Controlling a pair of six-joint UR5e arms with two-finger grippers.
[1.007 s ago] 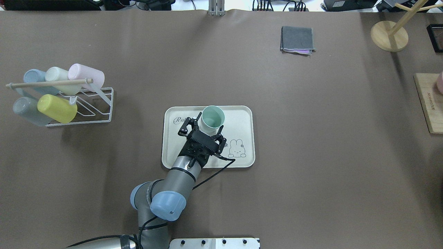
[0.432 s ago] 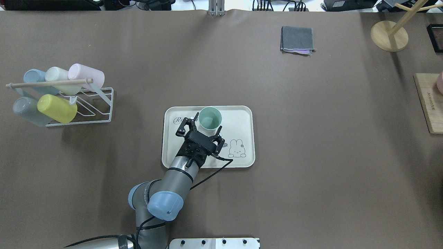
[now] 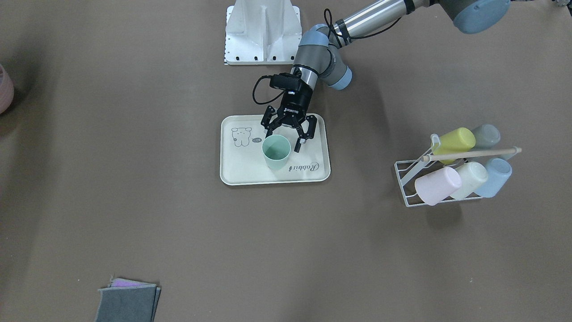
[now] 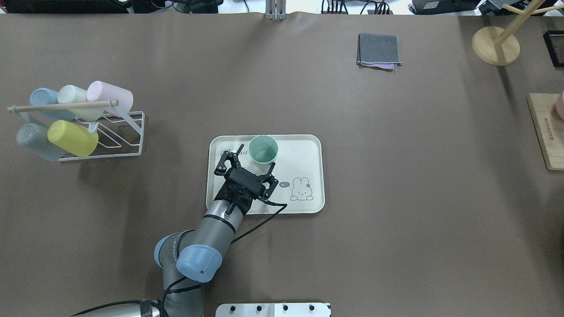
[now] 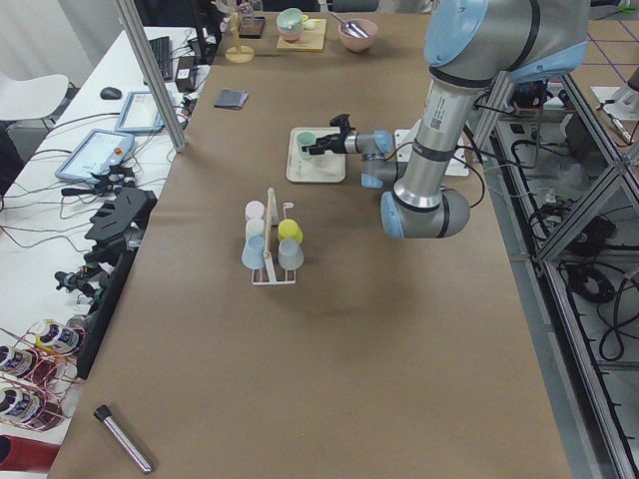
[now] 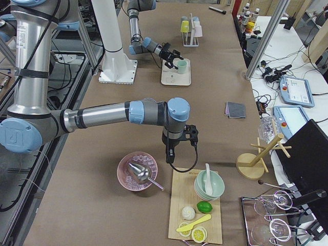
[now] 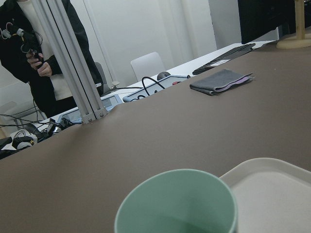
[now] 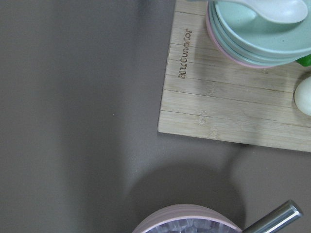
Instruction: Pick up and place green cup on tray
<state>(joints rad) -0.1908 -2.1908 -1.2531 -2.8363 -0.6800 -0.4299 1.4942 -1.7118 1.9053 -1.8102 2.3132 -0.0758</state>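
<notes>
The green cup (image 4: 263, 149) stands upright, mouth up, on the far part of the cream tray (image 4: 304, 149). It also shows in the front view (image 3: 276, 152) and fills the bottom of the left wrist view (image 7: 177, 204). My left gripper (image 4: 254, 158) is open and empty; its fingers flank the cup's near side, tilted over the tray (image 3: 243, 167). My right gripper (image 6: 168, 156) shows only in the right side view, pointing down near a wooden board, and it is open.
A white wire rack (image 4: 110, 132) at the left holds several cups, among them a yellow-green cup (image 4: 72, 137). A folded grey cloth (image 4: 379, 49) lies far back. A wooden stand (image 4: 495, 44) and wooden board (image 4: 546, 127) are at the right. A pink bowl (image 6: 138, 171) sits near the right arm.
My left gripper has moved to the left, opening wider. The green cup has shifted a little to the left on the tray.
</notes>
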